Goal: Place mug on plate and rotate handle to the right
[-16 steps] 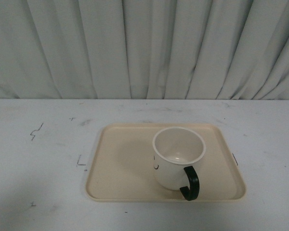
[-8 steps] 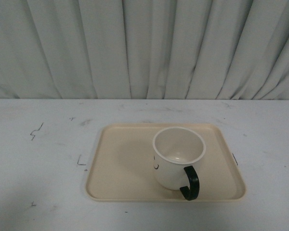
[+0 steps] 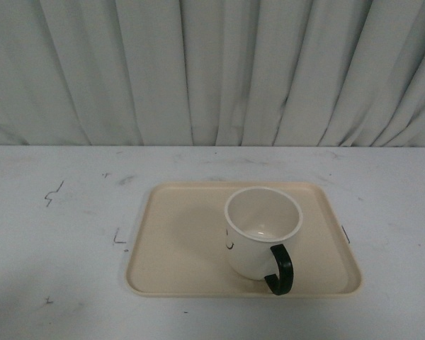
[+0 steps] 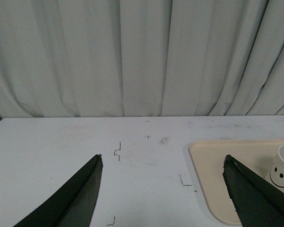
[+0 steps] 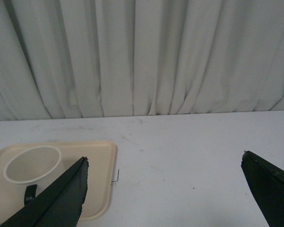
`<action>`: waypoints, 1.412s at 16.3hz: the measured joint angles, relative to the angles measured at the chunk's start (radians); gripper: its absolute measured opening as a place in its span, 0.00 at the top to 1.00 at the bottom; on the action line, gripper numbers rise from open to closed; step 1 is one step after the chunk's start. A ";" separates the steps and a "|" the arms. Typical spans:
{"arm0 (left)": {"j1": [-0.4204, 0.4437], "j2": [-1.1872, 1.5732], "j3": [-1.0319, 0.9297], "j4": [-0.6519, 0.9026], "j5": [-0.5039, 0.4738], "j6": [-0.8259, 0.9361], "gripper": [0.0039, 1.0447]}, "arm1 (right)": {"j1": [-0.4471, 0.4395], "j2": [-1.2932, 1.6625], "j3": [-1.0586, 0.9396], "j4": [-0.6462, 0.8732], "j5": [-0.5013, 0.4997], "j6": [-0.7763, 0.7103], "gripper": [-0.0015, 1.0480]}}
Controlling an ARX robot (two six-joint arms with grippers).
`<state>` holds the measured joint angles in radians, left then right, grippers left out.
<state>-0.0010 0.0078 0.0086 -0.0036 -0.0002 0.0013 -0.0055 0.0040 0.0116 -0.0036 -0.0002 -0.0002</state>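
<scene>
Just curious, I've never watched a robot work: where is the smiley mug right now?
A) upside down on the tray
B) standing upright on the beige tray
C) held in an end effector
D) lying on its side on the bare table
B: the mug stands upright with its open mouth up, on the tray, and nothing is gripping it.

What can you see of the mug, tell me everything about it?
The mug is cream-white, round and glossy, perhaps ceramic or enamel, standing upright and empty on the right half of the beige plate. Its dark loop handle points toward the robot, slightly to its right. A black smiley face sits on the side toward the robot's left. Only the plate touches it.
</scene>
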 joint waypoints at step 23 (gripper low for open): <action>0.000 0.000 0.000 0.000 0.000 0.000 0.06 | 0.324 1.952 1.213 -0.346 -0.104 0.199 0.06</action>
<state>-0.0013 0.0078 0.0086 -0.0032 -0.0006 0.0013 0.3187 1.9564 1.2251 -0.3496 -0.1043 0.1986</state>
